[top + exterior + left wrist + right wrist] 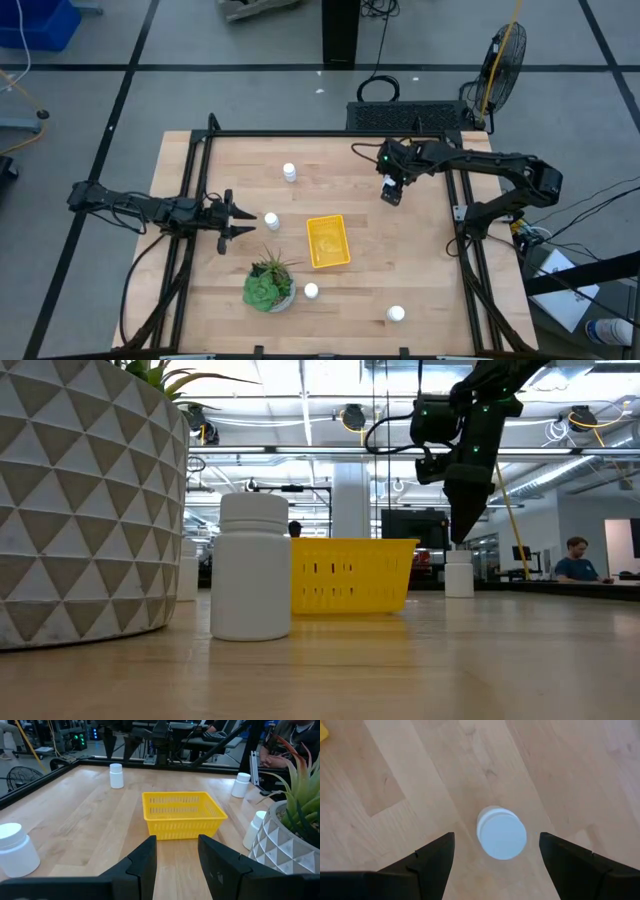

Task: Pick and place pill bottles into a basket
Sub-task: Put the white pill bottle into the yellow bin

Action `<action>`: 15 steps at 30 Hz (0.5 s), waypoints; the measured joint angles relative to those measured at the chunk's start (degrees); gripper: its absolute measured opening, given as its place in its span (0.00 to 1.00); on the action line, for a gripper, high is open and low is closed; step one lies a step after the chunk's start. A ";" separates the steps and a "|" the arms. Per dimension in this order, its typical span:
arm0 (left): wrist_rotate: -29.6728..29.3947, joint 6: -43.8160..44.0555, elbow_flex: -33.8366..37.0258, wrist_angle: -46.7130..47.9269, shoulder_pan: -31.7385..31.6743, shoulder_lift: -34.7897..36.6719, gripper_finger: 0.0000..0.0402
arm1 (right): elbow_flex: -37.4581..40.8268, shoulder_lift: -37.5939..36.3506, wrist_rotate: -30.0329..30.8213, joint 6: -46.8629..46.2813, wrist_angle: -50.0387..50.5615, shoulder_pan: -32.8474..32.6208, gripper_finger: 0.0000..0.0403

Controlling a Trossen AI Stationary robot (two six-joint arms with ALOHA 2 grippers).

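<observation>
Your right gripper (pixel 495 851) hangs over the far right part of the table (pixel 420 270) with its fingers (pixel 432 857) spread wide, released, and pointing straight down at a pill bottle (pixel 501 833) that stands upright directly beneath them, untouched; from above you see that gripper (pixel 391 192) covering the bottle, and in the low view the bottle (pixel 459 573) stands on the wood just under the dark fingertips. To the left of it, near the table's middle, sits the yellow basket (pixel 328 241) with nothing visible inside. Your left gripper (pixel 240 219) waits at the left side, its fingers (pixel 142 862) parted and holding nothing, aimed toward the basket (pixel 182 815), with a second bottle (pixel 271 221) standing just beside its tip. A third bottle (pixel 289 172) stands at the far side of the table, a fourth (pixel 311 291) right beside the potted plant (pixel 268 285) at the near edge, and a fifth (pixel 396 314) stands well apart at the near right. All five bottles you can see are outside the basket.
</observation>
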State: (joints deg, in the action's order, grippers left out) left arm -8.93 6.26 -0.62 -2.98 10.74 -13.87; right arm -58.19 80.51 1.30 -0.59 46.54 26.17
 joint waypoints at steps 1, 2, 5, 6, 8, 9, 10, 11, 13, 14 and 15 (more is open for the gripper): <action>0.00 0.00 0.00 0.00 -0.02 0.00 0.37 | 0.00 0.00 0.01 0.01 0.00 0.13 0.70; 0.00 0.00 0.00 0.00 -0.02 0.00 0.37 | 0.00 0.00 0.04 -0.01 0.02 0.19 0.70; 0.00 0.00 0.00 0.00 0.00 0.00 0.37 | 0.00 0.00 0.04 0.22 0.02 0.44 0.71; -0.01 0.00 0.00 -0.02 -0.02 0.00 0.37 | 0.00 0.00 0.04 0.22 0.02 0.44 0.71; -0.02 0.00 0.00 -0.02 -0.01 0.00 0.37 | 0.00 0.00 0.04 0.24 0.00 0.44 0.71; -0.02 0.00 0.00 -0.02 -0.02 0.00 0.37 | 0.00 0.00 0.04 0.24 0.00 0.44 0.71; -0.02 0.00 0.00 -0.04 0.00 0.00 0.37 | 0.00 0.00 0.04 0.23 0.00 0.44 0.71; -0.02 0.00 0.00 -0.02 -0.01 0.00 0.37 | 0.00 0.00 0.04 0.25 0.00 0.44 0.71; -0.02 0.00 0.00 -0.03 -0.02 0.00 0.37 | 0.00 0.00 0.06 0.48 0.00 0.44 0.70; -0.02 0.00 0.00 -0.03 -0.02 0.00 0.37 | 0.00 0.00 0.04 0.60 0.00 0.44 0.70; -0.02 0.00 0.00 -0.03 -0.02 0.00 0.37 | 0.00 0.00 0.06 0.64 -0.02 0.44 0.71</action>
State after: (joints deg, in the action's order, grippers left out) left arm -8.95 6.26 -0.62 -3.01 10.72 -13.87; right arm -58.19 80.51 1.37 0.05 46.52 26.61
